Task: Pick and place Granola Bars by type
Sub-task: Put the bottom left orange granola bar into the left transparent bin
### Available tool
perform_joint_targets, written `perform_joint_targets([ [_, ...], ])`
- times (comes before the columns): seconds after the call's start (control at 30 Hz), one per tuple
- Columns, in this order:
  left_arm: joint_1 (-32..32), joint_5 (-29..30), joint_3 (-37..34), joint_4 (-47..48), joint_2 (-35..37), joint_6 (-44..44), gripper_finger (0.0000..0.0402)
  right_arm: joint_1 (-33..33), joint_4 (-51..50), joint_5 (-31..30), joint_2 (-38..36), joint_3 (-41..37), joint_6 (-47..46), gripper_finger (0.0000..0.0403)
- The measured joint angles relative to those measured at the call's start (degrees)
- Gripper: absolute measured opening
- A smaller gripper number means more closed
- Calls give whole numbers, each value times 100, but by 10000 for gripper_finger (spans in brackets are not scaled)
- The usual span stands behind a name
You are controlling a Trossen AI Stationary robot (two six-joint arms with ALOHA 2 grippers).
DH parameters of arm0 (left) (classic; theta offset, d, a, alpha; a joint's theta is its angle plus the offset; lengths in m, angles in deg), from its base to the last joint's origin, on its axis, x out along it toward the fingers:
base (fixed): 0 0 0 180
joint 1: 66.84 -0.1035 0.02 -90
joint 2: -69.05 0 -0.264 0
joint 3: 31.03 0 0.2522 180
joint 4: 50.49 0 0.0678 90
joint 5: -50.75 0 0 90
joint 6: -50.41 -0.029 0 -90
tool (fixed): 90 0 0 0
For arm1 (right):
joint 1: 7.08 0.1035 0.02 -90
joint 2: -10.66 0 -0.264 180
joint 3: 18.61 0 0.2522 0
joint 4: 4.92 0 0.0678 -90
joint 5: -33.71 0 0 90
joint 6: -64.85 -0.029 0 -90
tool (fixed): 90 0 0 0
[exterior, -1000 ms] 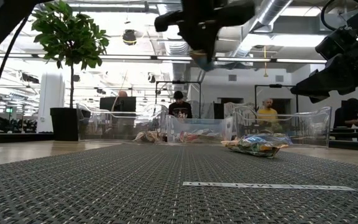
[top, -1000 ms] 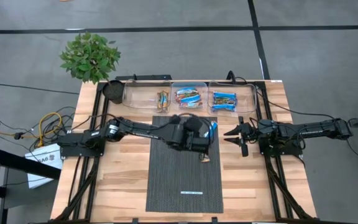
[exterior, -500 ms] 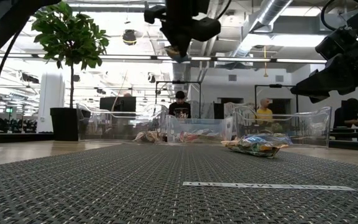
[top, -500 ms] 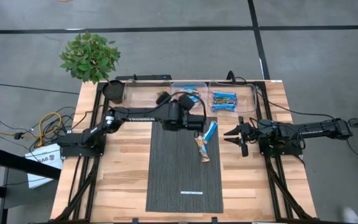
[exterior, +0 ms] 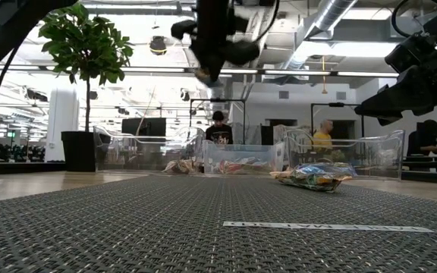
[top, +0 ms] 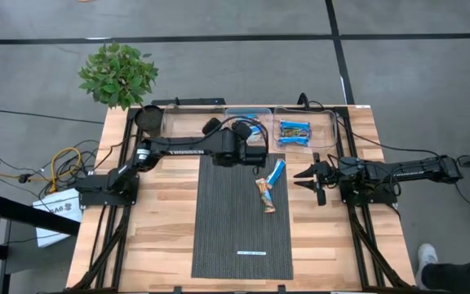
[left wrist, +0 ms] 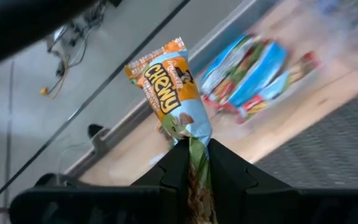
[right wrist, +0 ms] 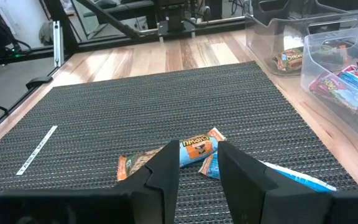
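Observation:
My left gripper [left wrist: 191, 152] is shut on a tan-orange granola bar [left wrist: 166, 93] and hangs high over the table's far side, by the middle clear bin [top: 247, 114] that holds blue-and-red bars [left wrist: 253, 71]. On the dark mat [top: 235, 229] lie a blue bar [top: 276, 171] and a tan-orange bar close together. My right gripper [right wrist: 197, 165] waits open at the mat's right edge [top: 307, 178], nothing between its fingers. My left gripper pinches the bar's near end [left wrist: 196, 146] between its two fingers, which lie along the bar. Most of the wrapper sticks out past the fingertips, slanting forward and down. The bar is lifted clear of table and bins.
Three clear bins stand along the far edge: the left [top: 192, 124] with tan bars, the middle, the right [top: 304, 129] with blue bars. A potted plant [top: 118, 75] is at the far left corner. A white strip mark [top: 251, 253] lies on the mat. People stand beyond the table.
My left gripper has carried the tan-orange bar from above the mat's right part toward the table's far edge and a little to the left, turning as it went, and now hangs by the bins. It has stayed shut on the bar. The bars on the mat have not moved.

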Motion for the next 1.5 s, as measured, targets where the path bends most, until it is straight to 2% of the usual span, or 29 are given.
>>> perform_joint_targets([
  [0.27, -486, -129, -706, -192, 102, 4, 43, -1, 0, 0, -1, 1, 0, 102],
  [0.4, -721, -127, -1350, -603, 424, 1, 43, 1, -1, -1, 0, 1, 0, 102],
  [0.8, -1198, -317, -5161, -3665, 2704, -254, 43, 0, 0, 0, 1, 1, 0, 102],
  [1.07, -1455, -570, -7019, -5698, 3947, -755, 44, 1, 0, -1, 0, 1, 0, 102],
  [1.2, -1658, -944, -7427, -6410, 4076, -994, 44, 0, 0, -1, -1, 0, 0, 102],
  [1.5, -2110, -1346, -7465, -7422, 3771, -1560, 44, 1, 0, -2, -1, 1, 0, 102],
])
